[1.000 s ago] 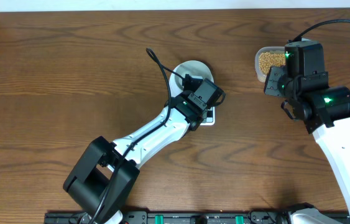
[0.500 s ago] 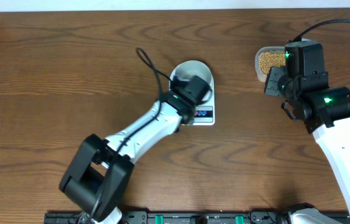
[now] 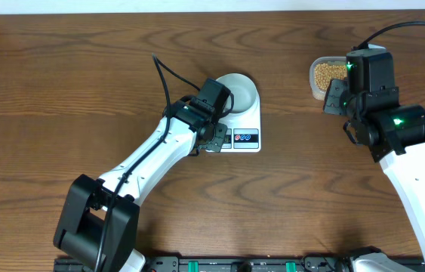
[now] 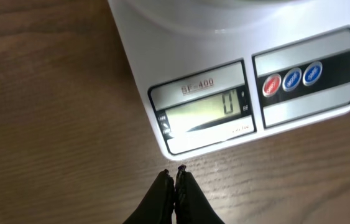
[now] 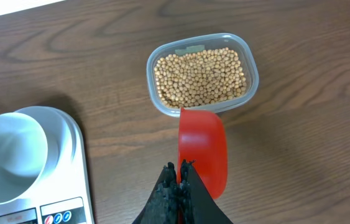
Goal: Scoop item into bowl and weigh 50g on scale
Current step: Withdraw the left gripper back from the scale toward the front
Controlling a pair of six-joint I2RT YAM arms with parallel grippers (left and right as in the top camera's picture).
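1. Calling this early-stage: setup looks done, transfer not begun.
2. table [image 3: 61,91]: mostly bare wood. The scale [image 4: 181,56] and tub [image 5: 253,74] sit well apart with an open lane between them.
3. left arm [image 3: 152,155]: lies diagonally toward the scale's front-left corner. left gripper [image 4: 175,174] is pinched closed, empty, over wood just beside the display edge.
4. Scale display [image 4: 202,112] reads 0, so probably tared with the bowl [image 5: 10,149] on it.
5. Tub sits near the table's far edge and is full of beans [image 5: 201,76]. All of the item is in there.
6. Bowl sits on the scale platform, empty.
7. red scoop [image 5: 202,149]: empty, hanging at the tub's near rim. right gripper [image 5: 179,167] is clamped closed at its rear. The handle is hidden, so the grip is my read.
8. Left to do: fill the scoop, carry, tip into the bowl, repeat to 50 g.
9. Room: the bowl's right side is open for approach. The left wrist crowds only the scale's front-left.
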